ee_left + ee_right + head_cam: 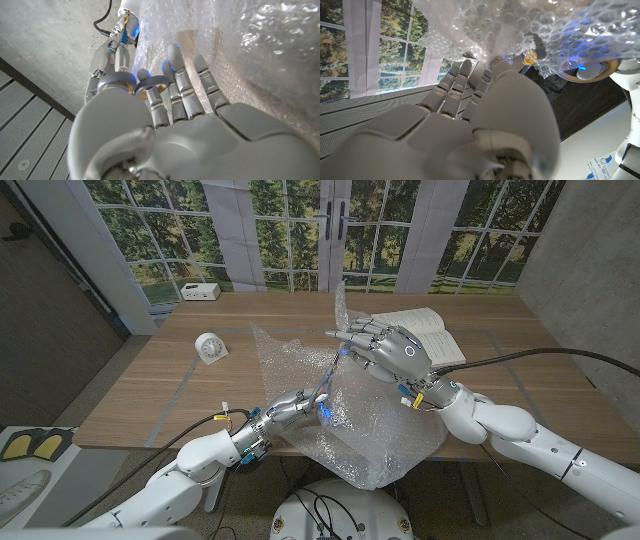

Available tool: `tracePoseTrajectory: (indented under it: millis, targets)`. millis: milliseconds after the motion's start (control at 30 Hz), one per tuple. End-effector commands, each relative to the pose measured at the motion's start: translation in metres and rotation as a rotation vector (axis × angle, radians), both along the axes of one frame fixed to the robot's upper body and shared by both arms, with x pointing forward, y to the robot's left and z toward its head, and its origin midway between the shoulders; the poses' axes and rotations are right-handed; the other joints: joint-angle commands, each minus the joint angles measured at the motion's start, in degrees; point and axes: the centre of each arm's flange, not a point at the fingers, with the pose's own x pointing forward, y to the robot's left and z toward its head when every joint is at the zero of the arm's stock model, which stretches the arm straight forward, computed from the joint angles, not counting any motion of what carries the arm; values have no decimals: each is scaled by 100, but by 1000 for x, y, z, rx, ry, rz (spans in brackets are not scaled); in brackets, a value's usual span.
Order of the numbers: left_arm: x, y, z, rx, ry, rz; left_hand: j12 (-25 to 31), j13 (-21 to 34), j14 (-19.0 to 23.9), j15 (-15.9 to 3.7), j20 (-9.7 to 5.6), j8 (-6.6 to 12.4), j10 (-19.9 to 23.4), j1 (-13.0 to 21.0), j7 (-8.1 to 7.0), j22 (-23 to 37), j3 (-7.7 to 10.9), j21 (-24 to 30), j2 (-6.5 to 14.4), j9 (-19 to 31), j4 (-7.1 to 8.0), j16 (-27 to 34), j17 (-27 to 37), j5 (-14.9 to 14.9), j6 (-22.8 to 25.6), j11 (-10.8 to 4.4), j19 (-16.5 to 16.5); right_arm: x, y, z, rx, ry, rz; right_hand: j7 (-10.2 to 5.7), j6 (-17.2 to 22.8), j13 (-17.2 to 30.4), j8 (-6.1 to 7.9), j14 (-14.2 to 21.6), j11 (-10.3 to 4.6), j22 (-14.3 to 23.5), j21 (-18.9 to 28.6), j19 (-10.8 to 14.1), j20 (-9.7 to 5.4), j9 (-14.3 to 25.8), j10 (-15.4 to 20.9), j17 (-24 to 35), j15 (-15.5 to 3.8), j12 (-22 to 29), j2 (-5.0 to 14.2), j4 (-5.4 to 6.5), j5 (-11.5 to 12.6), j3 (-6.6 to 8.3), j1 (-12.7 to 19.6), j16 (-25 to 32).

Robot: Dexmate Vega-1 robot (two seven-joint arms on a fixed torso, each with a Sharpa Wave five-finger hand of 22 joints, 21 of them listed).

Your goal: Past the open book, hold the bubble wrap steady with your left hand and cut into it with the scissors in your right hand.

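A crumpled clear bubble wrap sheet (pixel 360 430) covers the table's middle and hangs over its front edge. My left hand (pixel 290 408) grips the scissors near the wrap's middle. Its fingers (pixel 182 85) stretch along the wrap (pixel 260 45) with the thumb curled in beside them. My right hand (pixel 390 350) grips the wrap's raised far part, its fingers pointing left. Thin scissor blades (pixel 330 375) slant down from under it toward my left hand; the handles show around my left thumb and finger. The open book (pixel 440 330) lies just behind my right hand. Bubble wrap (pixel 520 25) lies at the tips of my right hand (pixel 470 115).
A small white clock (pixel 210 348) stands on the wooden table (pixel 150 390) at the left. A white box (pixel 200 291) sits at the far left edge. My right hand (pixel 107 55) and its wrist show in the left wrist view.
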Motion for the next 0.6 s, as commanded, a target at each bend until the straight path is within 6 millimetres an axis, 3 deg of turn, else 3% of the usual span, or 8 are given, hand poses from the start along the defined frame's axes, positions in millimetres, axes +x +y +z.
tracePoseTrajectory:
  millis: [33,600]
  targets:
    - [4,-1,0,-84,0,-66,-57,15,-52,-380,-45,33,741,655,184,7,1162,90,691,520,-514,-6,82,-36,-206,-755,-15,15,-10,-4,-2,31,-61,-25,41,23,-3,39,10,12,-6,-35,-135,11,-35,18,-1061,22,23,43,38,25,54,-5]
    - [4,1,4,-105,-27,-93,-144,66,-117,-353,-48,85,661,528,203,-28,1542,254,644,450,-468,-122,257,-156,-336,-722,-112,36,-14,-6,-4,78,-129,-25,54,48,2,57,11,13,0,-20,-144,14,-38,37,-1062,43,26,48,38,31,55,1]
